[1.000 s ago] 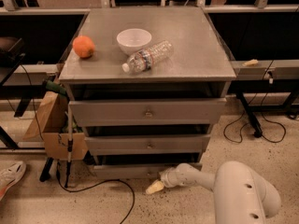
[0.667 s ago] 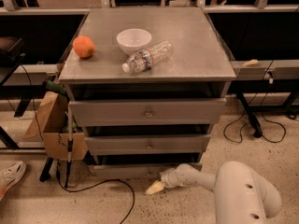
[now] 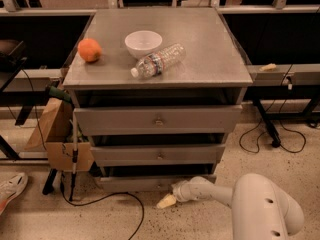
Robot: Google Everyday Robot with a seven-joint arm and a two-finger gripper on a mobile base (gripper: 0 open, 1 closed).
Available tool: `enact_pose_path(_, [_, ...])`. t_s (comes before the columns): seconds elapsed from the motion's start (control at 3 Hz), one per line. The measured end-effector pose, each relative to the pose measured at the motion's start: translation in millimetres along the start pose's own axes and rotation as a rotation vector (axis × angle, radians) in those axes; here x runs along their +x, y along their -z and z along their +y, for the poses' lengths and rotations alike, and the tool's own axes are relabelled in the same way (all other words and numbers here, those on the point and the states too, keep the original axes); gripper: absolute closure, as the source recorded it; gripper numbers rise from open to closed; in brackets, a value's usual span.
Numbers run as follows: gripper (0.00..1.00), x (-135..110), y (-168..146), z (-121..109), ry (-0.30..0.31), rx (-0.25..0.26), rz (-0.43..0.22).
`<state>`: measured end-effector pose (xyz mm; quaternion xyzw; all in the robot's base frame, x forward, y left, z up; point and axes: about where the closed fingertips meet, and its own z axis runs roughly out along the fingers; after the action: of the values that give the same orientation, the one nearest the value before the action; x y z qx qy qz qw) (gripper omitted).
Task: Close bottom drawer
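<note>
Your claw sits low, just before the bottom drawer, below the front edge of the table; its opening cannot be told. Press squarely mid-panel, pushing straight in.

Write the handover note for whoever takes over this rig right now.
Gripper: low by the floor, right at the bottom drawer front, near its centre; contact unclear.
Bottom drawer: front panel shows below the middle drawer; it stands open, with a dark gap above its front.
Cabinet top: orange, bowl, bottle lying on its side.
Done: gripper is at drawer height.
Left: push the panel fully in, check it, back away.
</note>
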<state>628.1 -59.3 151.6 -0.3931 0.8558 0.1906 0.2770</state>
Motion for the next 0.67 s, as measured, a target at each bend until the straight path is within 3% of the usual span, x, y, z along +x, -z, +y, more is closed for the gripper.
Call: enact_pose_path(0.67, [0.42, -12.6, 11.9, -5.5, 0.027, 0.020, -0.026])
